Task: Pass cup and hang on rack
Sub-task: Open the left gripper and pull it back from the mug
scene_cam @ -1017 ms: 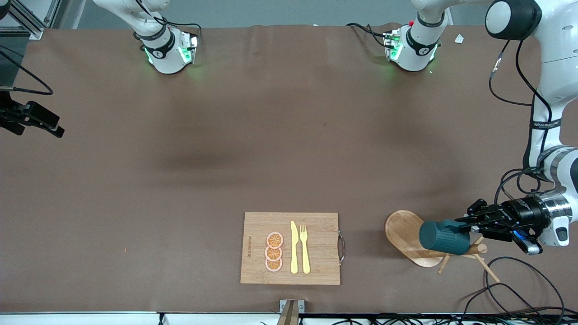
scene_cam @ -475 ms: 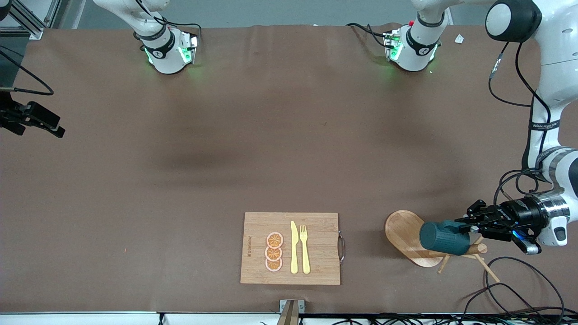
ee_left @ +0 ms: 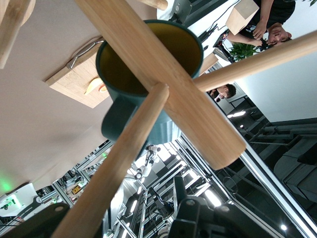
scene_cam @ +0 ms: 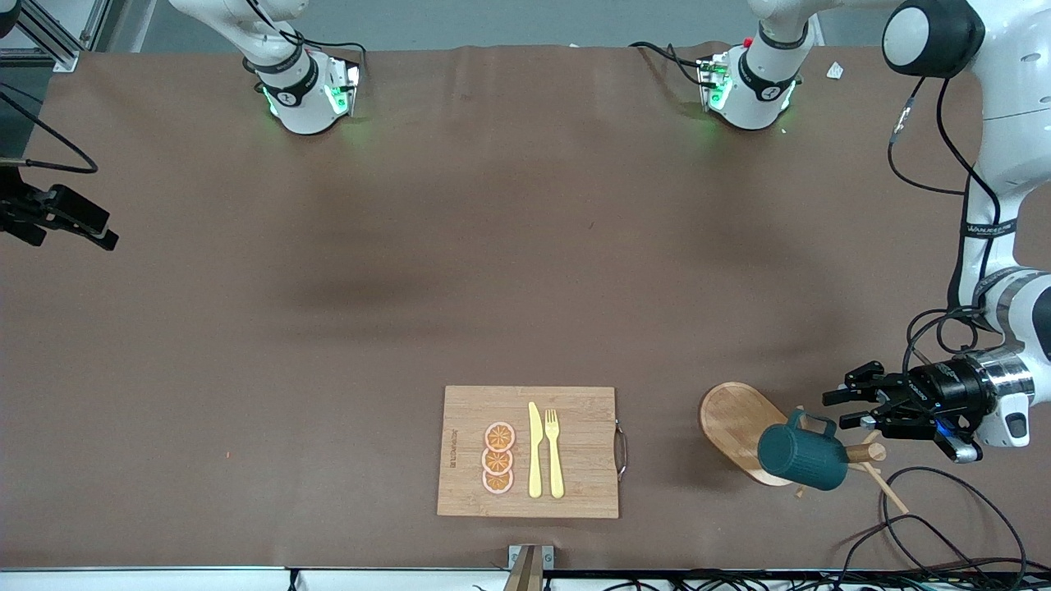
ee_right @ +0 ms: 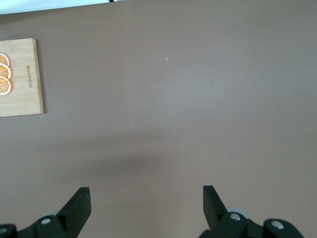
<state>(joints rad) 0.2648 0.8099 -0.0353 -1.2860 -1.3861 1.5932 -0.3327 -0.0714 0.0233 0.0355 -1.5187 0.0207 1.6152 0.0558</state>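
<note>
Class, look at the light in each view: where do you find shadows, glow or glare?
Front view: green glow at both arm bases; soft dark shadow patches on the brown table. Left wrist view: glaring white background past the rack and the cup. Right wrist view: even light, one faint shadow band above the right pincer.
</note>
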